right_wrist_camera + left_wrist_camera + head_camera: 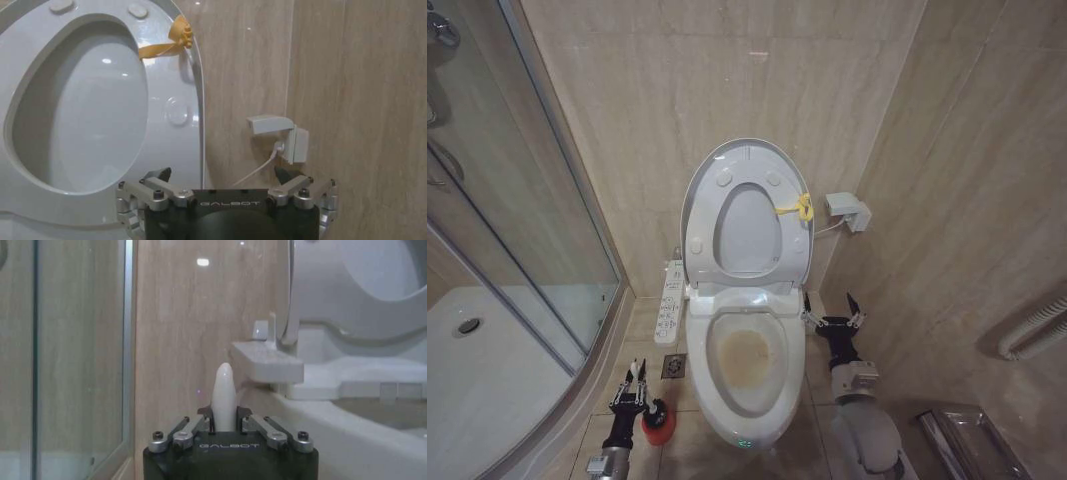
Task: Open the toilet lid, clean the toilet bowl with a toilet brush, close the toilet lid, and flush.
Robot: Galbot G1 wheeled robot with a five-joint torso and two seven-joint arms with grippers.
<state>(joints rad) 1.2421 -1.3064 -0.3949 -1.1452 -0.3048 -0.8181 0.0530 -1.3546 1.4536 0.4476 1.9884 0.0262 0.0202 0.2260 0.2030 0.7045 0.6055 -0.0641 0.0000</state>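
Head view: the toilet lid point(745, 160) stands raised against the wall above the stained toilet bowl point(745, 360); the left tool point(634, 375) hangs over the red holder cup point(656, 418) on the floor. Left wrist view: its fingers are clamped on the toilet brush point(223, 395) handle. Right wrist view: the right tool point(223, 175) is spread apart beside the lid.

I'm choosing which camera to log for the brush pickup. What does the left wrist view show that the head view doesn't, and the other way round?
Left wrist view alone: close up, the left gripper is shut on the toilet brush handle's white tip.

Head view alone: the red holder cup on the floor, the stained toilet bowl, the yellow tie, and the open right gripper beside the bowl.

Both: the raised toilet lid and seat, the side control panel, the shower glass.
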